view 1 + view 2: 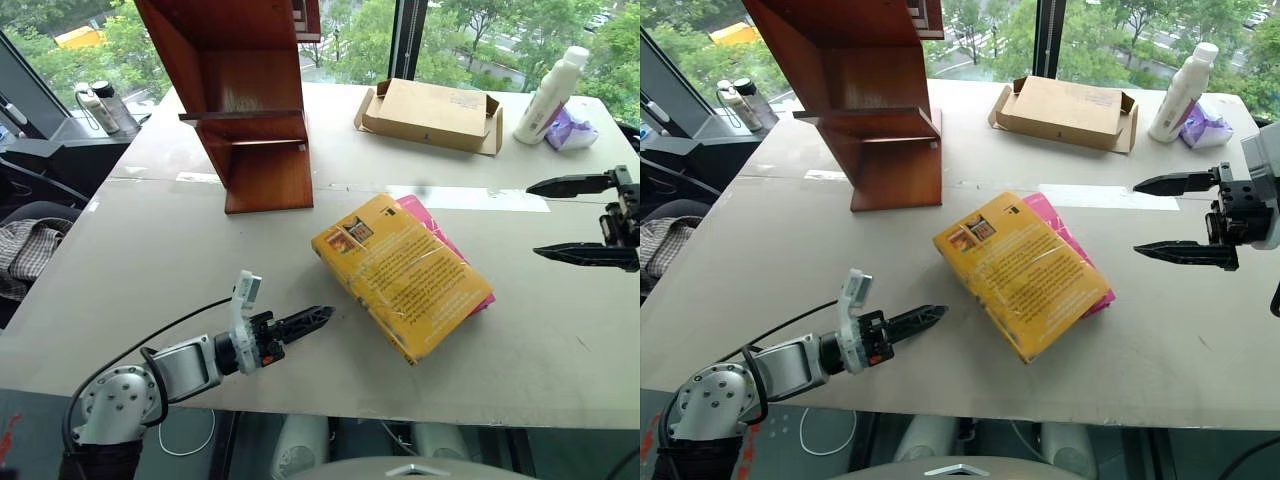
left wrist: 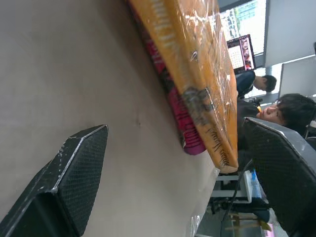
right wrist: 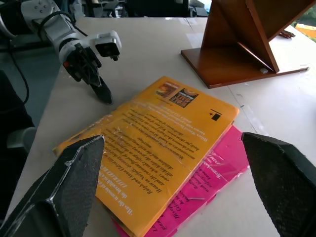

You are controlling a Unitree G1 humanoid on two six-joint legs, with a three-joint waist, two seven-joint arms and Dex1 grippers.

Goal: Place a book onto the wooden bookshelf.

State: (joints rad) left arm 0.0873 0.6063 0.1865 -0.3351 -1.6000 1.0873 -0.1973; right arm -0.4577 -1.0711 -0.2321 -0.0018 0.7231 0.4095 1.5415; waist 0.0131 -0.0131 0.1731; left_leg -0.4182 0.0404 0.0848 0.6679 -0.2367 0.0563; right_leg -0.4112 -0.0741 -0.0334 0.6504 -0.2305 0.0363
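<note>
The book (image 1: pixel 405 275), yellow and plastic-wrapped, lies flat on a pink book (image 1: pixel 440 232) in the middle of the table. The wooden bookshelf (image 1: pixel 245 100) stands behind it at the far left, reddish-brown, with a shelf board. My left gripper (image 1: pixel 328 313) lies low over the table near the front edge, pointing at the book's near-left side and a short way from it. In the left wrist view its fingers (image 2: pixel 74 168) stand wide apart, so it is open and empty. To the right of the book my right gripper (image 1: pixel 1137 218) hovers above the table, open, pointing left across the book (image 3: pixel 153 148).
A flat cardboard box (image 1: pixel 430 113) lies at the back, with a white bottle (image 1: pixel 550 95) and a purple packet (image 1: pixel 570 130) to its right. A small bottle (image 1: pixel 97 108) stands far left. The table's front edge (image 1: pixel 300 405) runs just under my left arm. A person (image 2: pixel 291 111) sits beyond the table.
</note>
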